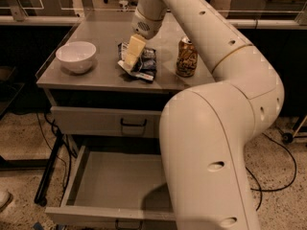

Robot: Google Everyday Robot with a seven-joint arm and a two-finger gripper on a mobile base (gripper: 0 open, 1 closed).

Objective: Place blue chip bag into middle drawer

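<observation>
The blue chip bag (142, 63) lies crumpled on the cabinet top, between the bowl and the can. My gripper (131, 56) reaches down from the long white arm and sits right over the bag's left part, its cream fingers (135, 48) touching or just above the foil. Below, the middle drawer (120, 182) is pulled out, showing a flat grey floor with nothing on it; my arm's big elbow hides its right side.
A white bowl (76, 56) stands at the left of the cabinet top (103, 78). A gold-brown drink can (186, 56) stands right of the bag. The upper grey drawer (108, 122) with a black handle is closed. Cables trail on the speckled floor.
</observation>
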